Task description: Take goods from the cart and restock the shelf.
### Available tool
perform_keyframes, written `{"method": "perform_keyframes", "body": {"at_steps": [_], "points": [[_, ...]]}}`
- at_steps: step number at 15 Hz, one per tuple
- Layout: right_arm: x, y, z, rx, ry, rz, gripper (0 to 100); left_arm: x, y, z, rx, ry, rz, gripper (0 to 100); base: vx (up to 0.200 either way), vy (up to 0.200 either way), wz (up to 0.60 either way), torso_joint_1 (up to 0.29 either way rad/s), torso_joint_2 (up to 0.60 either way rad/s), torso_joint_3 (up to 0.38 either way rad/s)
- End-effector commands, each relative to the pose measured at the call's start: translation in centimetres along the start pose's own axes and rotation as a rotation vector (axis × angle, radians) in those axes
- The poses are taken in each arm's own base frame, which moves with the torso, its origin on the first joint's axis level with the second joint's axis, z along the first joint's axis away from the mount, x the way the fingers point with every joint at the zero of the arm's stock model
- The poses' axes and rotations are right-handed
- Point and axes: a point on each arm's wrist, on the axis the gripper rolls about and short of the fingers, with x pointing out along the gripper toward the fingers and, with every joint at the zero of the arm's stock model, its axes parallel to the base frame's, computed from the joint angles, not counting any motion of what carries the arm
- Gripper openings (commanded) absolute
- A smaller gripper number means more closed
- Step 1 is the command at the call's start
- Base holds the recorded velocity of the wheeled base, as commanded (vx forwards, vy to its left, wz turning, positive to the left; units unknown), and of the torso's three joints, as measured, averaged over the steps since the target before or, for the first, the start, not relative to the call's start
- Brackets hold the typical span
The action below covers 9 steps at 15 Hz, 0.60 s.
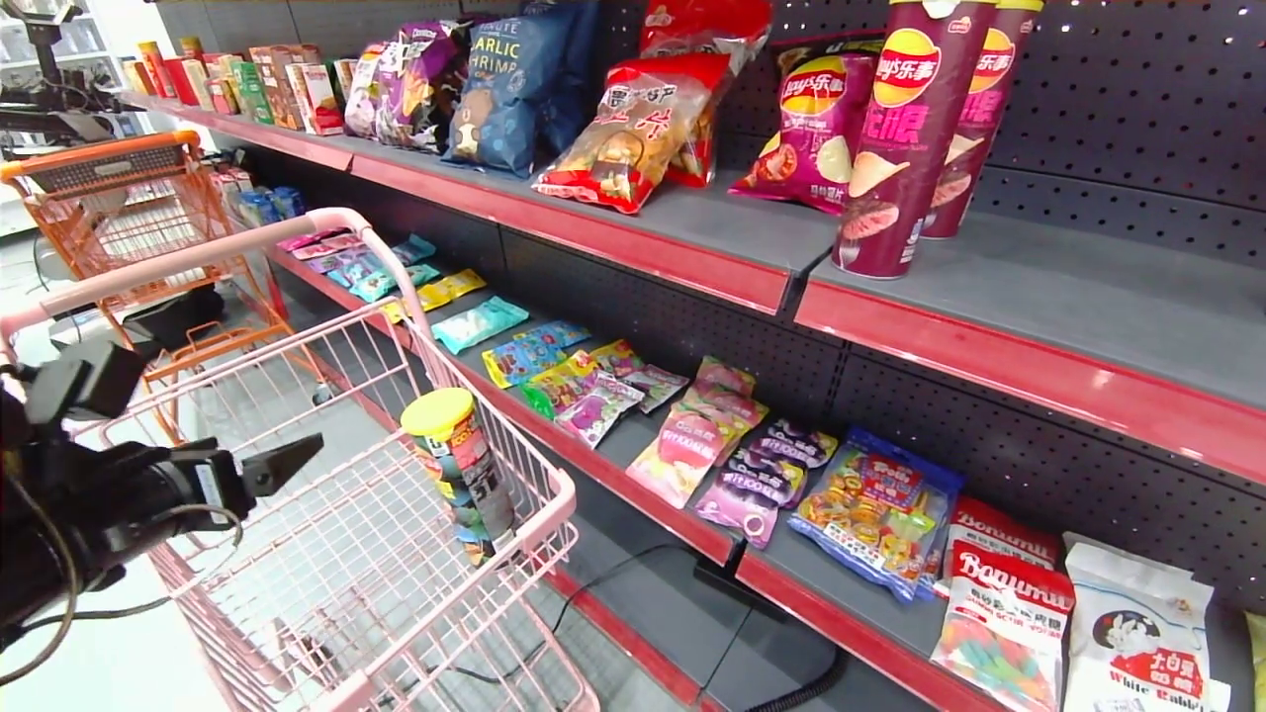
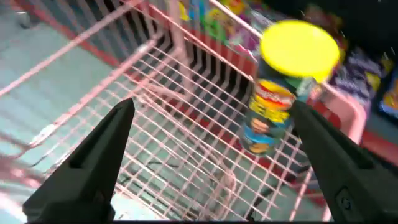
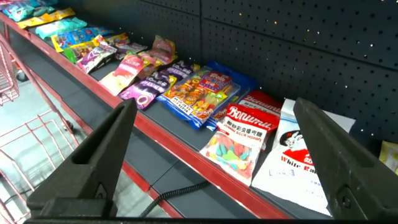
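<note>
Can (image 2: 272,106) upright in cart (image 2: 180,155), ahead of spread left fingers (image 2: 93,162), untouched.

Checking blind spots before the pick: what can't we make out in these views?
Cart floor, near end: head view, behind the left arm and cut by the bottom edge.
Can base: head view, partly behind the cart's front wires.
Purple tubes tops: head view, cut by the top edge.
White bag: right wrist view, partly behind the right gripper finger.

Dark perforated back panel (image 1: 1118,89) behind, pale floor (image 1: 119,682) below — an orange cart (image 1: 119,198) stands farther off.
</note>
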Motion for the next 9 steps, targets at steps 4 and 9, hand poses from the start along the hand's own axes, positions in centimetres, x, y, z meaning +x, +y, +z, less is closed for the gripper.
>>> {"method": "perform_keyframes", "body": {"at_steps": [4, 9], "points": [[0.0, 0.0, 0.0, -0.001, 0.001, 0.002, 100, 3.1, -1.7, -2.4, 0.110, 0.149, -0.228, 100, 0.000, 0.000, 0.00, 0.000, 0.00, 0.000], [0.0, 0.0, 0.0, -0.002, 0.001, 0.002, 100, 7.7, -1.4, -2.6, 0.167, 0.145, -0.273, 100, 0.000, 0.000, 0.00, 0.000, 0.00, 0.000]]}}
